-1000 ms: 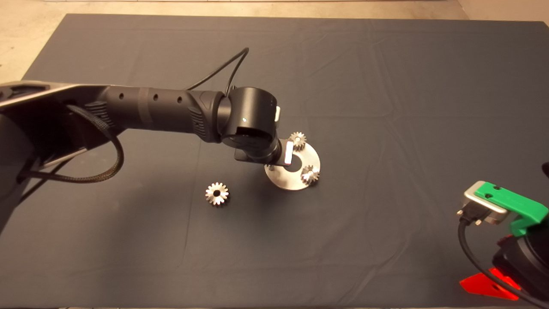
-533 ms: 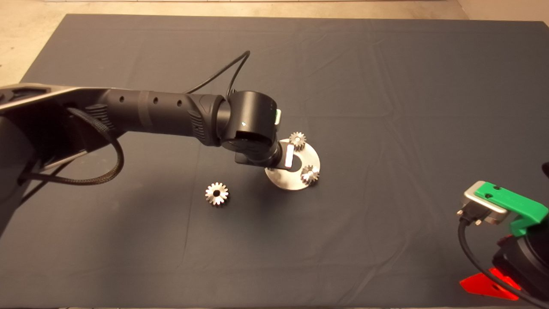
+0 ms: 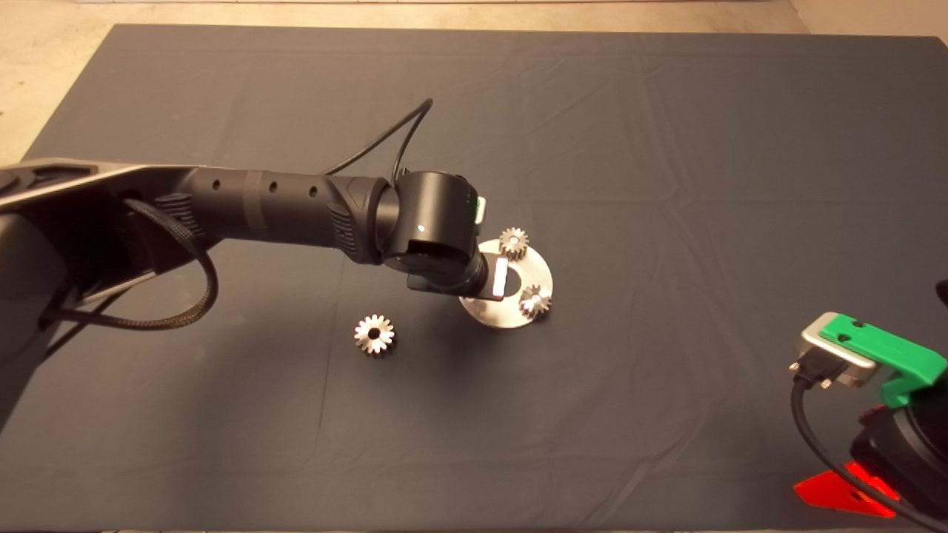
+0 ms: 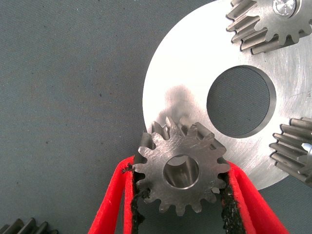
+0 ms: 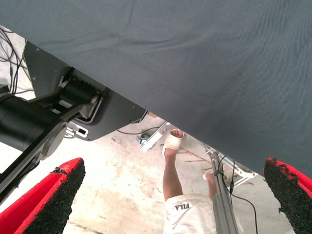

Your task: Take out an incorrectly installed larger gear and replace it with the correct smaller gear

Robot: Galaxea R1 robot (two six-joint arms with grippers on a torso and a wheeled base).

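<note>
Since the larger gear (image 3: 374, 334) lies flat and alone on the surface (image 3: 666, 148), well to the left of the round steel plate (image 3: 498, 317), the wrong part looks already out and the job has reached the fitting of its replacement. Just right of that gear, the left gripper (image 4: 179, 176) hangs over the plate's left edge, its jaws closed on the smaller gear (image 4: 181, 168), one black pad pressed into the teeth on each side. Gripping it across the rim leaves the round centre hole uncovered, which I judge is the point: the hole has to drop over a post on the plate, though no post shows beneath it. The gear is held level, flat face up toward the wrist camera, so its axis runs straight up and down and its broad face is parallel to the plate. Further right, two other small gears (image 3: 513, 242) (image 3: 535, 300) sit on the plate either side of its big central opening, leaving the third spot free. At the far right the right gripper (image 5: 173, 165) waits off the lower corner, jaws wide apart and holding nothing
</note>
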